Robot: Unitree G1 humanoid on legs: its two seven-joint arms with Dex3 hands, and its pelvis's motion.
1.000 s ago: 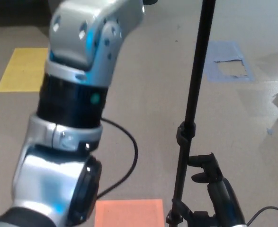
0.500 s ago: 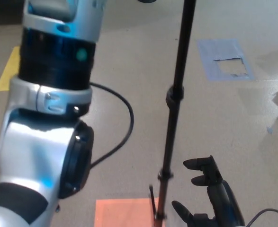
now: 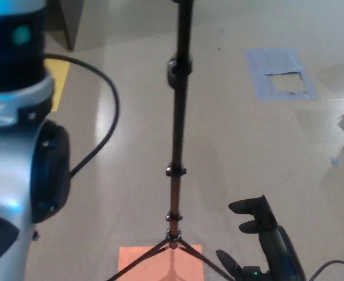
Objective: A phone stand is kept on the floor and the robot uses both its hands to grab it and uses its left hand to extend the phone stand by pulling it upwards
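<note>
Black and thin, the phone stand [image 3: 179, 117] rises upright from its tripod legs on the orange floor patch [image 3: 160, 263], just left of my right hand [image 3: 259, 246], spread and empty; my left hand is out of view.

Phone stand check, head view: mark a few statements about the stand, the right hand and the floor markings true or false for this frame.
1. The right hand grips the pole of the phone stand. False: it is open, to the right of the pole and clear of it.
2. The stand's legs spread over an orange floor patch. True.
3. A blue tape patch lies on the floor at upper right. True.
4. The stand lies flat on the floor. False: it stands upright on its legs.
5. A black cable curves across the floor at left. True.
</note>
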